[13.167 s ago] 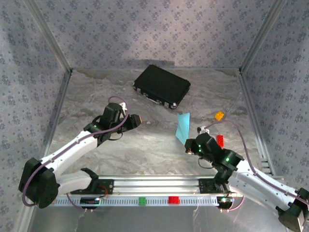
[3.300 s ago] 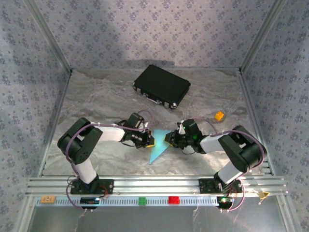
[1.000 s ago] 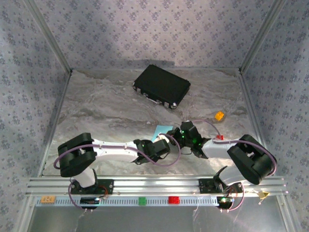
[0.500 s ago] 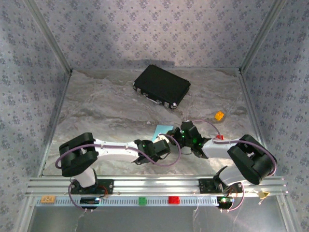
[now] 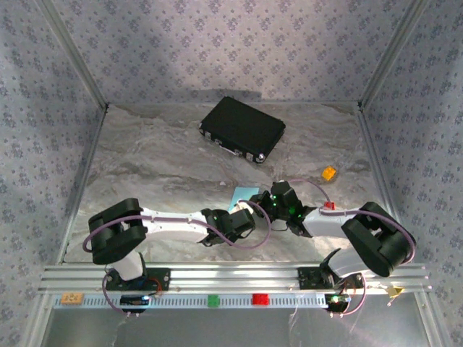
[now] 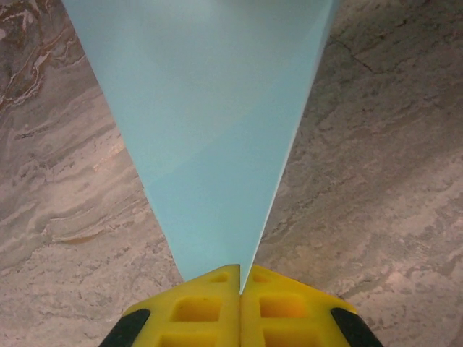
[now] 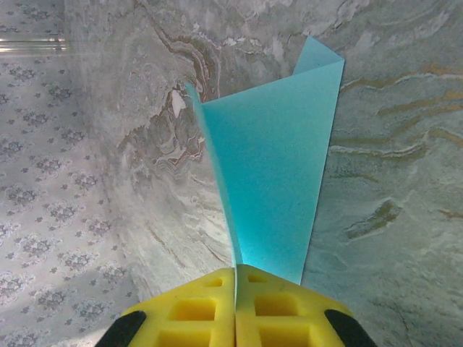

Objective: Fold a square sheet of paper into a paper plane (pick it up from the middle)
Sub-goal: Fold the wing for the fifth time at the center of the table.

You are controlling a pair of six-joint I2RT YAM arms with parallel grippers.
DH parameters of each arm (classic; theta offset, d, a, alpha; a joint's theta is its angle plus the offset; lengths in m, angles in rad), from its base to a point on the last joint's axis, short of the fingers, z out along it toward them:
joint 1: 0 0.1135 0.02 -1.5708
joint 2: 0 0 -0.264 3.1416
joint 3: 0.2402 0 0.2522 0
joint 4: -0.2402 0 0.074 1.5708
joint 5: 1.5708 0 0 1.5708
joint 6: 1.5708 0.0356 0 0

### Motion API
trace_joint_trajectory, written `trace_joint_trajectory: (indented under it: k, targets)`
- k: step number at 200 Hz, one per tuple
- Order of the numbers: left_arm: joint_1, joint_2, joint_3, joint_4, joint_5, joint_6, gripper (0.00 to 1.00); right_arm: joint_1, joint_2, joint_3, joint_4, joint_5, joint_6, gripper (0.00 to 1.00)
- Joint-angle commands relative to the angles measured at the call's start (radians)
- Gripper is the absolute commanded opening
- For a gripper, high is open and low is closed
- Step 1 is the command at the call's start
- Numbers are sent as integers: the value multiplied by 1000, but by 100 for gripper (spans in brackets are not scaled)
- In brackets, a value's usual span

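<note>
White-shelled, low over the grey marbled table (image 5: 145,166), stretched from the left base toward the middle: the left arm. At its end the left gripper (image 5: 241,215), yellow fingers (image 6: 195,307) pressed together, pinching a narrow tip of the sheet of paper (image 5: 243,194). From the left wrist, light blue fanning out wide from that seam, with a faint diagonal crease across it. Farther back and well apart, a black case (image 5: 242,129) lying askew. Just right of the paper, the right gripper (image 5: 262,205), facing the left one, likewise clamped tight on the sheet. From the right wrist, two folded layers rising from between the pads (image 7: 282,311), one almost edge-on. Farther right, a small orange block (image 5: 329,173) on the table, apart from both grippers.
</note>
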Motion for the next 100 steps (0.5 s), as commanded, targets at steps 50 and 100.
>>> trace_joint_trajectory:
  k: [50, 100]
  targets:
    - [65, -61, -80, 95, 166, -65, 3, -31, -264, -47, -357, 114, -87, 31]
    - [121, -84, -121, 159, 286, -90, 3, -60, -558, -117, -533, 189, -101, 38]
